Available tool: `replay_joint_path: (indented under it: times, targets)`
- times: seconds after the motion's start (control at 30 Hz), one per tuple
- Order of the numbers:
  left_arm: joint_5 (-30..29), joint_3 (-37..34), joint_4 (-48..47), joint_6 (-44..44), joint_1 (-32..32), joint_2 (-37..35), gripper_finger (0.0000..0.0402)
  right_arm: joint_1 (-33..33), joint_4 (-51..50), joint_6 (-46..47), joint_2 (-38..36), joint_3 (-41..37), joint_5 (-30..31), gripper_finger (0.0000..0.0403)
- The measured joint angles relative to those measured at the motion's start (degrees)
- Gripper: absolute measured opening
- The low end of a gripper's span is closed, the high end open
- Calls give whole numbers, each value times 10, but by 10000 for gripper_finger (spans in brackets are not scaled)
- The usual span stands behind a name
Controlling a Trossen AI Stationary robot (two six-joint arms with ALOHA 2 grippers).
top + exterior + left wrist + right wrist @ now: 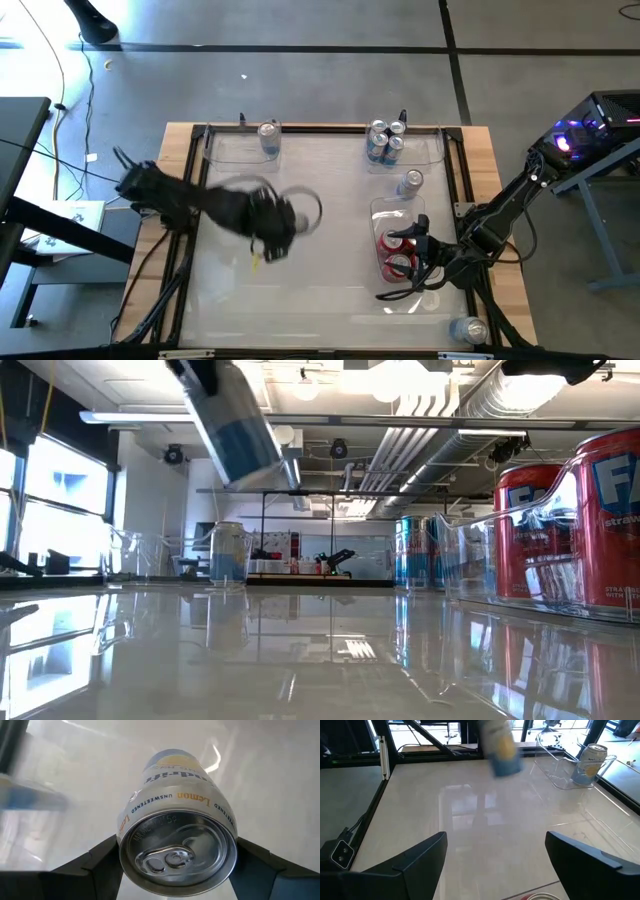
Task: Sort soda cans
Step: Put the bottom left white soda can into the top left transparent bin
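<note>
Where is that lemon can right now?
The lemon can sits between the fingers of the left pincer, left of the table's middle in the high view, well away from the bin holding red cans.

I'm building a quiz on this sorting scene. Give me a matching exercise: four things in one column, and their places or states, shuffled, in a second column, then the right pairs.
Things:
1. Silver-grey lemon soda can
2. Red soda cans
3. Blue soda cans
4. Right gripper

Places or states:
A. Clustered at the table's far edge, right of centre
B. Held between the left gripper's fingers
C. Open, holding nothing
D. Inside the clear rectangular plastic bin near the right arm

Pairs: 1-B, 2-D, 3-A, 4-C
</note>
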Motion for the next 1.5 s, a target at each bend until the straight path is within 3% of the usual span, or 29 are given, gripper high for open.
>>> replay_joint_path:
  times: [0.23, 0.53, 0.8, 1.07, 1.27, 1.5]
  targets:
    - [-3, 19, -2, 93, 150, -54, 276, 0, 0, 2, 0, 0, 0, 333]
    - [22, 28, 0, 263, 347, -51, 276, 0, 1, 4, 0, 0, 0, 333]
    - [32, 28, -6, 384, 473, -44, 276, -13, 1, 32, 0, 0, 0, 333]
    - [55, 28, -30, 459, 533, -13, 276, -32, 1, 42, 0, 0, 0, 333]
    - [55, 28, -77, 493, 530, 6, 276, -34, 1, 45, 0, 0, -7, 333]
    - [63, 28, -52, 528, 536, 6, 276, -34, 2, 59, 0, 0, -8, 333]
